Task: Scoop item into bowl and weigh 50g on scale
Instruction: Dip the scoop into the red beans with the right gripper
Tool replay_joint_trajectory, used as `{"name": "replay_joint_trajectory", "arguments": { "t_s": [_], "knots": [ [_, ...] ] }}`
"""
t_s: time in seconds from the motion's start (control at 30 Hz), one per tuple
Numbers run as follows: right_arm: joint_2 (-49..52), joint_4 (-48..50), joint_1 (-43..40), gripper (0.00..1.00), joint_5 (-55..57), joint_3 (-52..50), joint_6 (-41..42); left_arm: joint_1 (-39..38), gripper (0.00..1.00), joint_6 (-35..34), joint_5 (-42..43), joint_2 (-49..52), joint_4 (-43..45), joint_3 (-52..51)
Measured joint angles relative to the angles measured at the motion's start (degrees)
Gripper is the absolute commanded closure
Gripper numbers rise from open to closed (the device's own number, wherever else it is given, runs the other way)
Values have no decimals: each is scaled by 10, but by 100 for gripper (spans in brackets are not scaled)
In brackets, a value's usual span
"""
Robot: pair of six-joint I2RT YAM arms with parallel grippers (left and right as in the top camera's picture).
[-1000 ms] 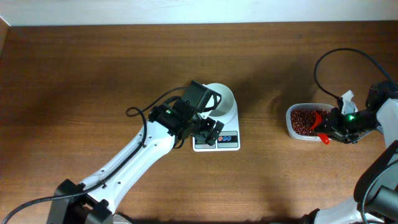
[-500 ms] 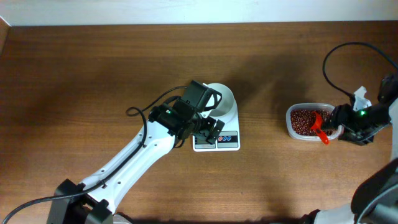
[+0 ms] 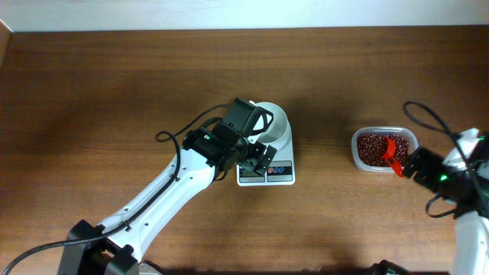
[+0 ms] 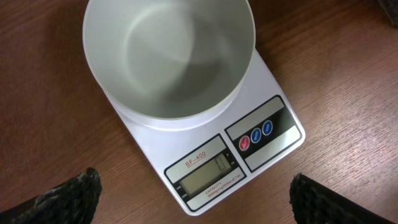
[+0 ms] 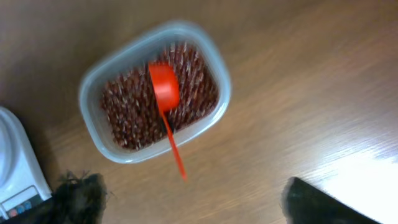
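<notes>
At the middle of the table, the empty white bowl (image 4: 168,59) sits on the scale (image 4: 258,84), so whatever lands in it gets weighed. The left gripper (image 4: 199,202) hovers just in front with fingers spread, holding nothing. Well apart to the right, the beans (image 5: 127,115) fill a clear tub (image 5: 90,118) with the red scoop (image 5: 165,84) lying on them, handle over the rim, and the right gripper (image 5: 196,199) hangs nearby, wide open and empty
</notes>
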Motion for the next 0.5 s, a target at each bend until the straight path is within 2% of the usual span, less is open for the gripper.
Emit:
{"name": "replay_joint_trajectory", "arguments": {
  "t_s": [0.07, 0.33, 0.5],
  "knots": [
    [33, 5, 0, 33, -28, -42, -7, 0, 1, 0, 0, 0, 0, 0],
    [162, 76, 26, 49, -50, -45, -21, 0, 1, 0, 0, 0, 7, 0],
    [181, 101, 66, 58, -42, -45, -38, 0, 1, 0, 0, 0, 9, 0]
  ]
}}
